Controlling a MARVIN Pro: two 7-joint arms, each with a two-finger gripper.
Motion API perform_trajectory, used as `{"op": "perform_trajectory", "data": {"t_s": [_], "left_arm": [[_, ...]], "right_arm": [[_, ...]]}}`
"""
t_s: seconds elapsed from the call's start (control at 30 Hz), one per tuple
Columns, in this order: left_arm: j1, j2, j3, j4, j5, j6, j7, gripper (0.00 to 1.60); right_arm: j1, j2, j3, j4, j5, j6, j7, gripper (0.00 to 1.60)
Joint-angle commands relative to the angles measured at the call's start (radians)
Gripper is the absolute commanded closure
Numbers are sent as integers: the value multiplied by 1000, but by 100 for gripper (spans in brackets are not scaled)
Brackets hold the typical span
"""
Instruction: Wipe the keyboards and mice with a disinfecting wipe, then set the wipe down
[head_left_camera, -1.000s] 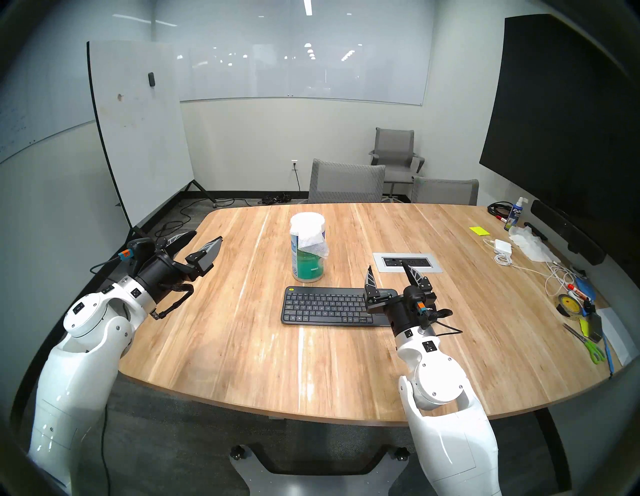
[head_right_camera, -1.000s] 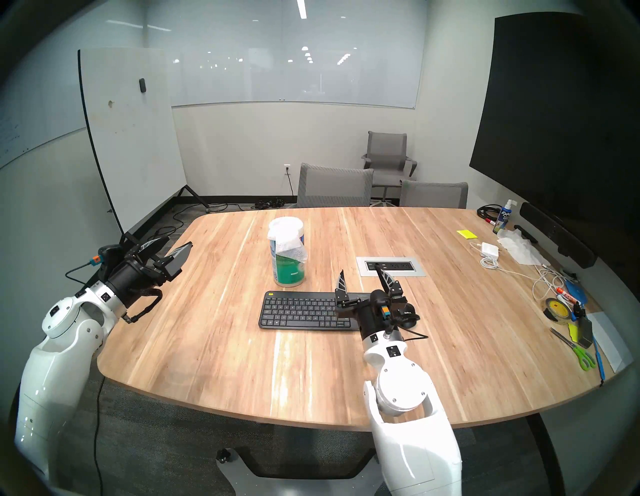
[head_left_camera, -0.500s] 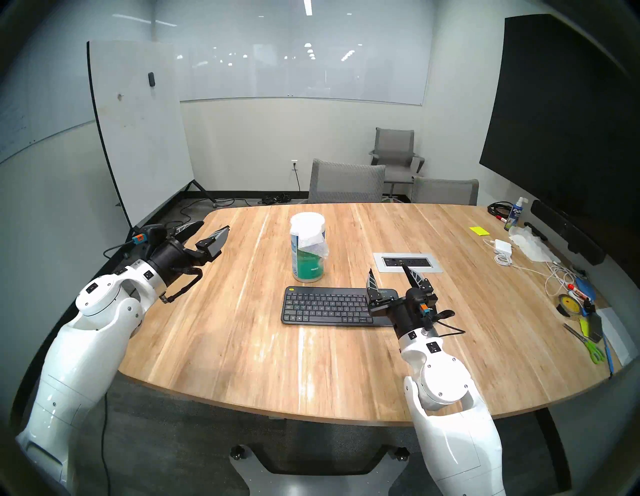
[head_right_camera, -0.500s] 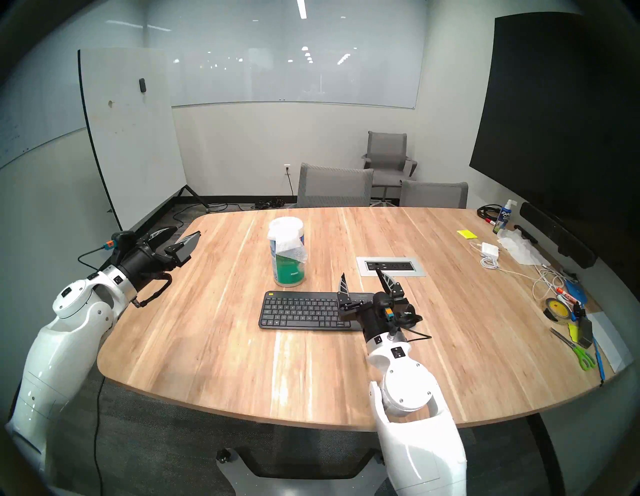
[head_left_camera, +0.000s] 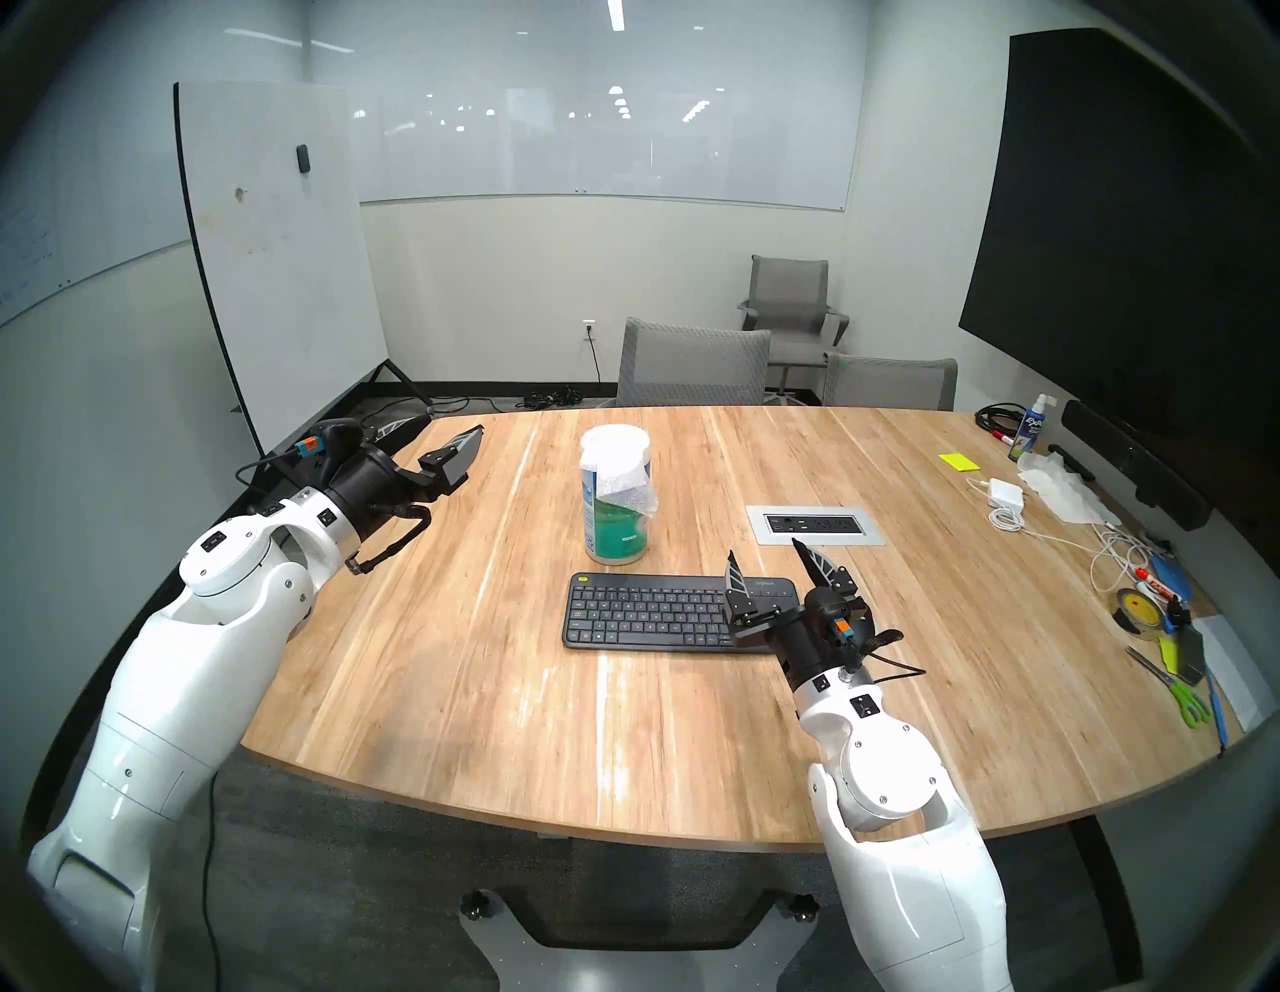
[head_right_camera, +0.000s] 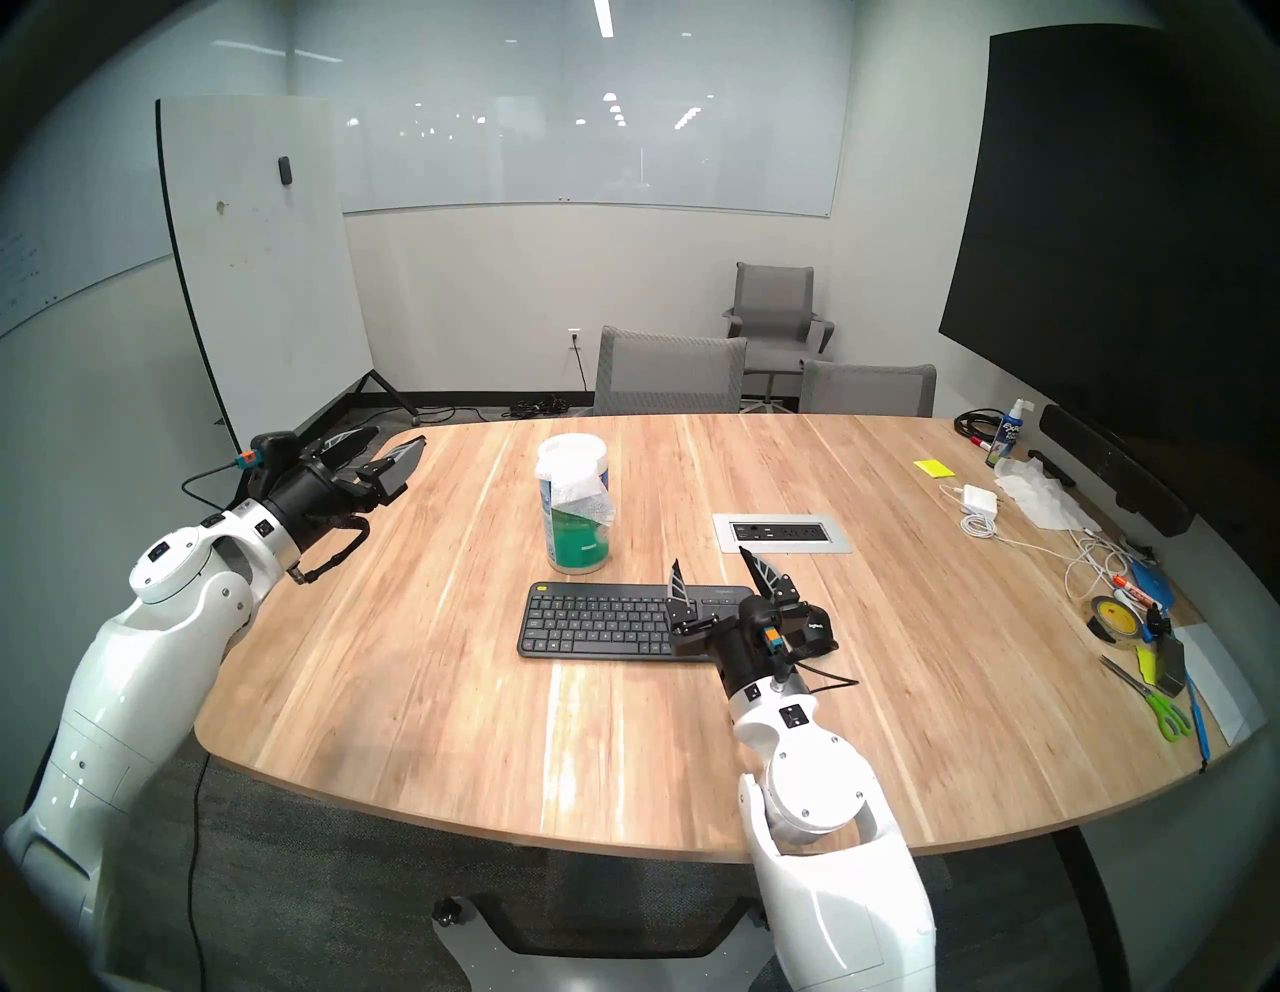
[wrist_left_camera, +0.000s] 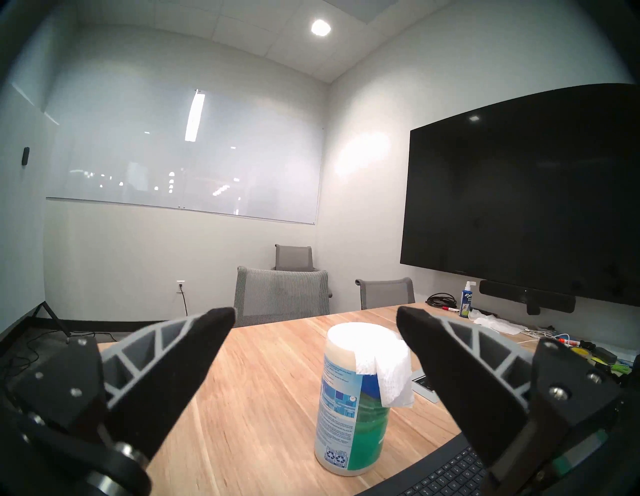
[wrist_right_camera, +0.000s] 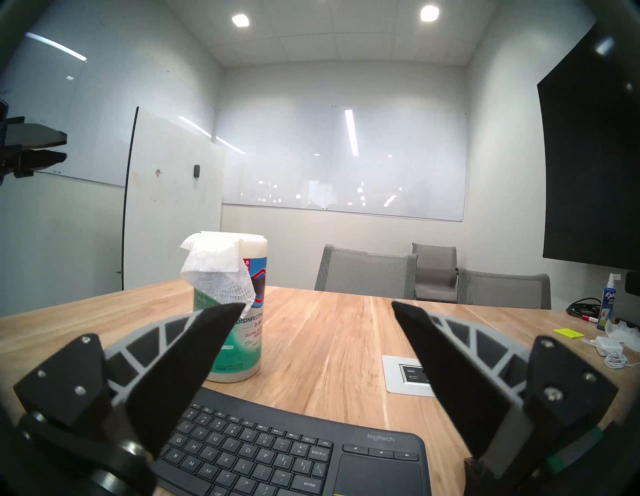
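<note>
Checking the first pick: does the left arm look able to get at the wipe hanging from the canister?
Probably yes: the left tool, open and empty, faces the wipe on the canister across bare table.

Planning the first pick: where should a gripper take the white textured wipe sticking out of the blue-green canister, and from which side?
Best bet: pinch the loose flap of the white textured wipe where it droops over the white lid and down the side facing the dark-grey keyboard, clear of the blue-green canister. Come in level from the keyboard side. The open left gripper already points toward it; the open right gripper is also near.
</note>
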Motion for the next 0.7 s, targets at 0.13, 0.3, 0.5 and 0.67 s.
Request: {"op": "perform_trajectory", "data": {"t_s": [0.13,0.3,0.5,0.67], "left_arm": [[-157,-55,47,86,34,28,-21,0],[-201,-78,59,132,50,47,-41,50],[-256,-115,80,187,76,58,-62,160],[-306,-138,104,247,105,58,-98,160]], "right_arm": [[-8,6,7,-32,11,-18,7,0],[-11,11,14,-32,18,-18,14,0],[-12,16,21,-31,25,-19,24,0],[-13,18,28,-32,33,-20,33,0]]}}
